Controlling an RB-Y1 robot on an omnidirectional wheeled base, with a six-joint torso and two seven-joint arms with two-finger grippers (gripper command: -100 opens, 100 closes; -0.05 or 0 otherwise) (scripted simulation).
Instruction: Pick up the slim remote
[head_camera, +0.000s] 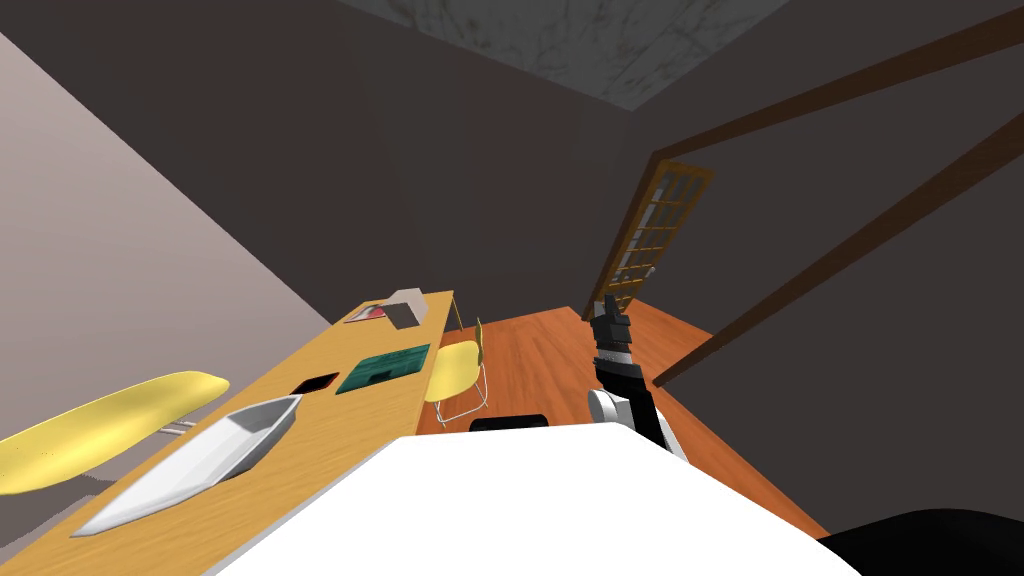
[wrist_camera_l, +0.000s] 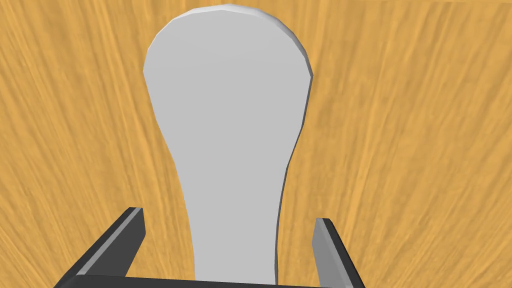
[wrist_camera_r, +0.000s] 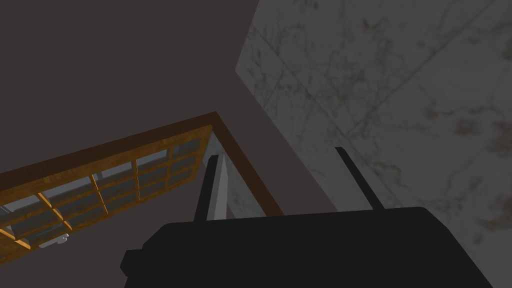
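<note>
Slippage is the danger: the left end effector (wrist_camera_l: 228, 216), wide, straddles the neck of the flat grey slim remote (wrist_camera_l: 227, 110) on the bench (wrist_camera_l: 410, 150); thin blades may skid over it. Right end effector (head_camera: 607, 306) hangs raised, spread.

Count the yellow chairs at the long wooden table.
2. One yellow shell chair stands at the long wooden table's right side; the other yellow chair sits at its left side, by the pale wall. More may be hidden.
</note>
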